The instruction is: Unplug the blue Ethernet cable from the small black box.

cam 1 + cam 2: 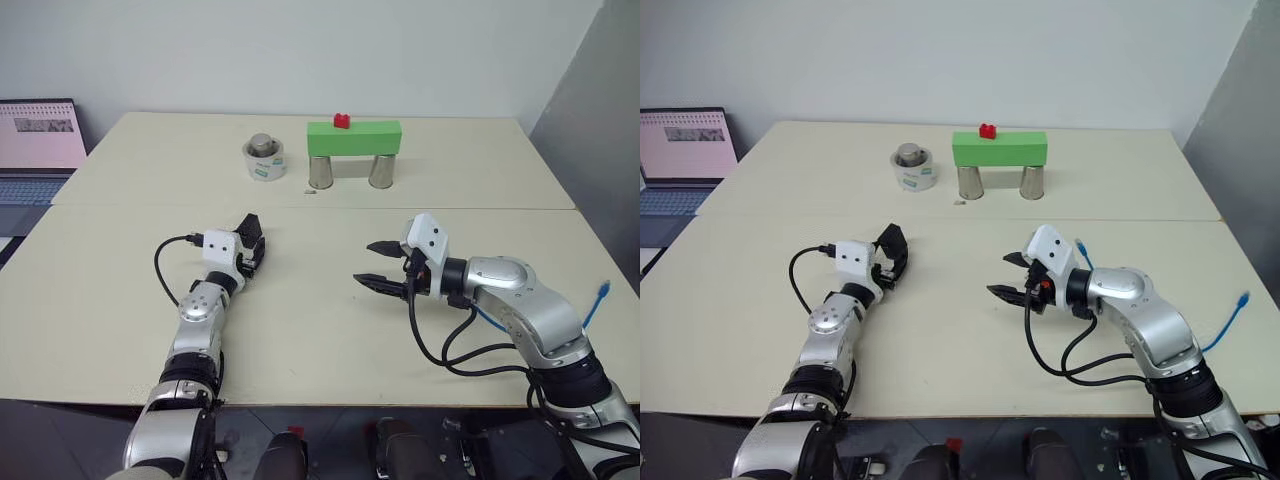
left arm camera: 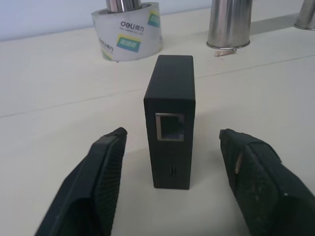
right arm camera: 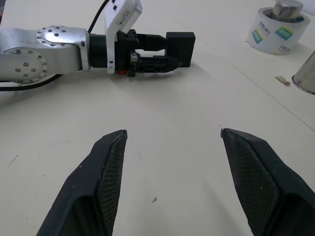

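Standing on edge on the desk [image 1: 330, 330], small black box [image 2: 170, 120] sits between the left gripper [image 2: 172, 167] jaws, wide, not touching, port empty | right gripper [image 1: 381, 266] jaws wide, holding nothing | blue Ethernet cable [image 1: 596, 300] hangs beside the right arm.

Cream table [image 1: 300, 330] carries the small black box [image 2: 170, 123] on edge; tape roll [image 1: 264, 160]; two steel cups [image 1: 321, 171].

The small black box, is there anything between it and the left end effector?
No. The small black box stands on edge on the table, between the left end effector's open fingers, its empty port facing the wrist camera.
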You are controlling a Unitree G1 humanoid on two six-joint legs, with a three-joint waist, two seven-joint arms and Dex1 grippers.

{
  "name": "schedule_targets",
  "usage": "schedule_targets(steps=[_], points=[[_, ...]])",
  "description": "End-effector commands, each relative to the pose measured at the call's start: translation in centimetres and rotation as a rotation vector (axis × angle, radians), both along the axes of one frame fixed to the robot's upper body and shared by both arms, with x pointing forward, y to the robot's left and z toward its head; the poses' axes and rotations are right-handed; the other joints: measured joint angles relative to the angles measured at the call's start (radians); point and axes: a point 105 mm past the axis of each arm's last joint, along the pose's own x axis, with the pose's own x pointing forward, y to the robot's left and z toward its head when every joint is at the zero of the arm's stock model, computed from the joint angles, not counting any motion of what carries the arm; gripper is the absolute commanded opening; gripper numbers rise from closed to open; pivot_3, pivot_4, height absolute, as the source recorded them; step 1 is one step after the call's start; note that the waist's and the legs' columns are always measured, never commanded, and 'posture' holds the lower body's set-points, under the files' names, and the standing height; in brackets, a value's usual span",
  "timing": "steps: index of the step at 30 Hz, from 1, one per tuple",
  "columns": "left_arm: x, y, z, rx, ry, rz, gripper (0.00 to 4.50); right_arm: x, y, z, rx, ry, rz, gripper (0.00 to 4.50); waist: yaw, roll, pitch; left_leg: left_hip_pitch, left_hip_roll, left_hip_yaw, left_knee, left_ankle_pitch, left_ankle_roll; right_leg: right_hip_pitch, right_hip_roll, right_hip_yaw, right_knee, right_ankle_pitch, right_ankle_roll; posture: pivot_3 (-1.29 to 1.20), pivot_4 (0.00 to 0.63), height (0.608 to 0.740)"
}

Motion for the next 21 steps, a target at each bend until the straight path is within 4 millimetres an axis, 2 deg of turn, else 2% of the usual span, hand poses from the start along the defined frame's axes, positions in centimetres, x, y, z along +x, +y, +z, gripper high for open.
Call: schedule_targets(steps=[1, 5, 8, 12, 14, 21], points=[[-1.7, 1.0, -1.2, -0.014, 0.075, 0.022, 3.42, -0.1, -0.6, 1.2, 0.011, -0.054, -0.026, 3.21, -0.002, 0.000, 0.000, 0.000, 0.000, 0.000, 0.000, 0.000, 0.000, 0.000, 0.000, 0.000, 0.000, 0.000, 0.000, 0.00, 0.150, 0.740], [-4.1, 1.5, 1.2, 0.076, 0.060, -0.019, 3.42, 0.2, -2.3, 1.0, 0.018, -0.057, -0.106, 3.21, -0.007, 0.000, 0.000, 0.000, 0.001, 0.000, -0.001, 0.000, 0.000, 0.000, 0.000, 0.000, 0.000, 0.000, 0.000, 0.00, 0.150, 0.740], [-6.3, 1.3, 3.1, 0.109, 0.082, -0.135, 3.42, 0.6, -4.8, 0.9, 0.039, -0.049, -0.209, 3.21, -0.005, 0.000, 0.000, -0.001, 0.001, -0.001, -0.001, 0.000, 0.000, -0.001, 0.000, -0.001, 0.000, 0.000, -0.001, 0.00, 0.150, 0.740], [-7.7, 1.2, 4.7, 0.115, 0.139, -0.250, 3.42, 0.2, -8.3, 0.4, 0.017, -0.032, -0.272, 3.21, 0.010, 0.000, 0.000, -0.001, 0.000, -0.002, 0.000, 0.000, 0.000, -0.001, 0.000, -0.002, 0.000, -0.001, -0.001, 0.00, 0.150, 0.740], [-8.0, 1.4, 5.7, 0.146, 0.146, -0.288, 3.42, 0.1, -10.6, 0.1, -0.014, -0.009, -0.322, 3.21, 0.009, 0.000, 0.000, -0.001, 0.000, -0.001, 0.000, 0.000, 0.000, 0.000, 0.000, -0.001, 0.000, -0.001, -0.001, 0.00, 0.150, 0.740], [-7.4, 1.8, 7.9, 0.174, 0.132, -0.327, 3.42, 0.0, -14.0, 0.0, -0.059, -0.014, -0.422, 3.21, 0.001, 0.000, 0.000, -0.001, 0.001, 0.000, -0.001, 0.000, 0.000, -0.001, 0.001, 0.000, -0.001, -0.001, -0.002, 0.00, 0.150, 0.740]])
